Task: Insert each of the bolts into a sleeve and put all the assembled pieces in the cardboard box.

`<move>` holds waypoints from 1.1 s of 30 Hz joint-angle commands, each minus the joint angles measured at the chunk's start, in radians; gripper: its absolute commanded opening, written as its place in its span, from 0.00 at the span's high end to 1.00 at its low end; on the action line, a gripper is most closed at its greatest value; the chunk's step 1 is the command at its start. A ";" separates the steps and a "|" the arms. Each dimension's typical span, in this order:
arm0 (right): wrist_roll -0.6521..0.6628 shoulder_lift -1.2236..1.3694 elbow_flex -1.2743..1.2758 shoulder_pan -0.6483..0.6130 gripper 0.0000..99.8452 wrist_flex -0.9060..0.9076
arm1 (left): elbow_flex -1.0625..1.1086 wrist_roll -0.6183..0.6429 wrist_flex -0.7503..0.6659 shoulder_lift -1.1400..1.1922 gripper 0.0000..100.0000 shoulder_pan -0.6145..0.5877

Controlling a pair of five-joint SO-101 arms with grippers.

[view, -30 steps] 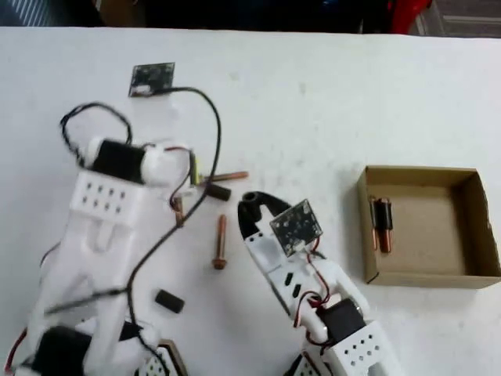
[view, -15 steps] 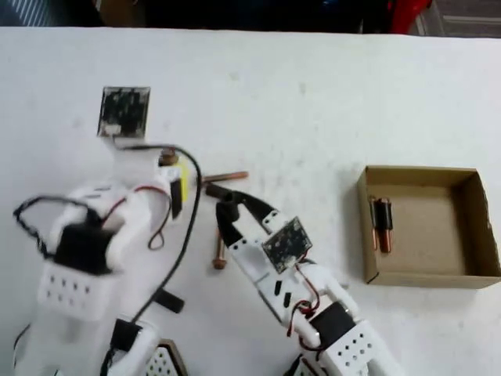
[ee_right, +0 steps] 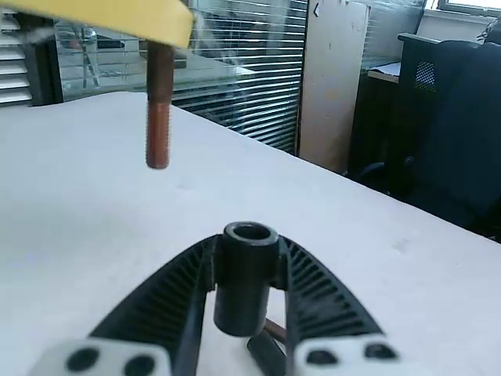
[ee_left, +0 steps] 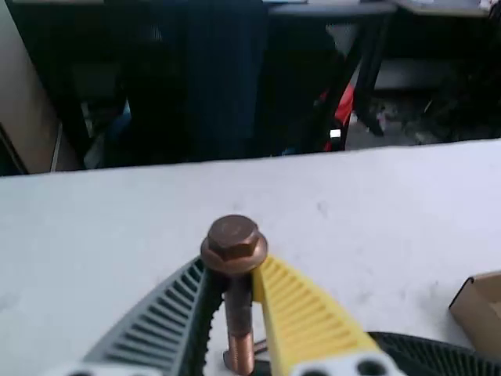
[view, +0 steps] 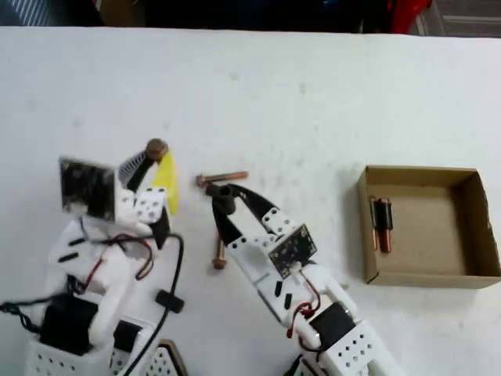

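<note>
place: probably an office | signs: slatted window blinds [ee_right: 250, 78], black desk chair [ee_right: 454, 117], white work table [view: 329, 86]

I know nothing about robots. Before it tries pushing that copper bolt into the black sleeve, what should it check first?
1. Grip: the left pincer clamps the bolt, threaded end down: ok.
2. Receiving part: the right pincer holds the sleeve upright, opening up: ok.
3. Alignment: bolt directly above the sleeve's opening: not ok, it hangs off to one side.
4. Bore free inside: cannot tell, too dark.
5. Drop-off: room in the cardboard box: ok, one assembled piece lies inside.
</note>
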 commanded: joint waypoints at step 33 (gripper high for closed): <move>0.031 -0.016 0.003 0.001 0.98 0.027 | 0.244 0.021 -0.338 -0.160 0.98 0.242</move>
